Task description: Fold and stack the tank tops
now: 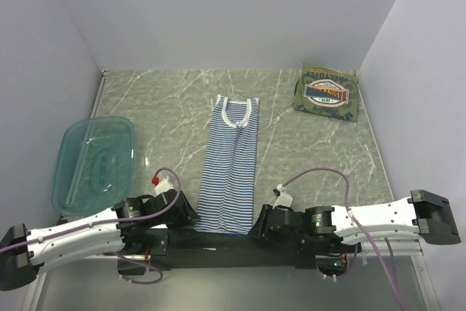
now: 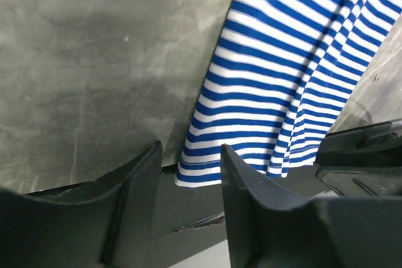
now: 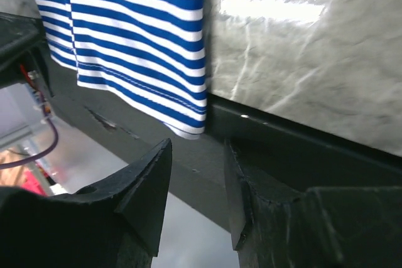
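The striped tank top (image 1: pixel 231 172) lies flat, hem seemingly overhanging the table (image 1: pixel 153 100) edge.

Striped top (image 1: pixel 231 172) flat lengthwise; olive top (image 1: pixel 328 92) folded

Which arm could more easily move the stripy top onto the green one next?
Probably the right. The green top lies folded at the far right, on the right arm's side, and the right pincer is open beside the near hem of the stripy top. The left pincer would have to cross over.
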`<state>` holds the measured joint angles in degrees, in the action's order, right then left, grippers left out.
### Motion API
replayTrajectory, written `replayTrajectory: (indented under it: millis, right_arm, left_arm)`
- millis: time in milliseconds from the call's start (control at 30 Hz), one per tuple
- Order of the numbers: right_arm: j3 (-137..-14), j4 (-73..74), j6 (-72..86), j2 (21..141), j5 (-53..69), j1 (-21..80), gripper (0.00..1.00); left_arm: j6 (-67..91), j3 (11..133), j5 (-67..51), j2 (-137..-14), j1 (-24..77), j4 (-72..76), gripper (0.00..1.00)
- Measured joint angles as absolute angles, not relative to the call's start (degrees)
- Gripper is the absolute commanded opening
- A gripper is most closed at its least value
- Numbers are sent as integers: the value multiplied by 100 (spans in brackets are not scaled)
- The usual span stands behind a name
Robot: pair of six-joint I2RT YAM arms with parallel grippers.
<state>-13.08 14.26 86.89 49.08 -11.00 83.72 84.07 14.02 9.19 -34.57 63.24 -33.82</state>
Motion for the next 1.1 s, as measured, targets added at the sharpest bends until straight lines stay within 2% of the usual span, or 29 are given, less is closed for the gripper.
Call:
replayTrajectory:
  millis: [467, 733, 1100]
  right_arm:
    - [-1114, 847, 9953, 5212, -1208, 8864, 43]
    - [-703, 628, 10514, 4718, -1356, 8901, 43]
    - [-554, 1100, 10860, 4125, -1791, 8901, 43]
  left_arm:
    - [8779, 1131, 510, -3441, 6326, -2936, 39]
    - [8785, 1103, 438, -3562, 6405, -2742, 38]
    - [8803, 1063, 429, -3573, 6460, -2703, 32]
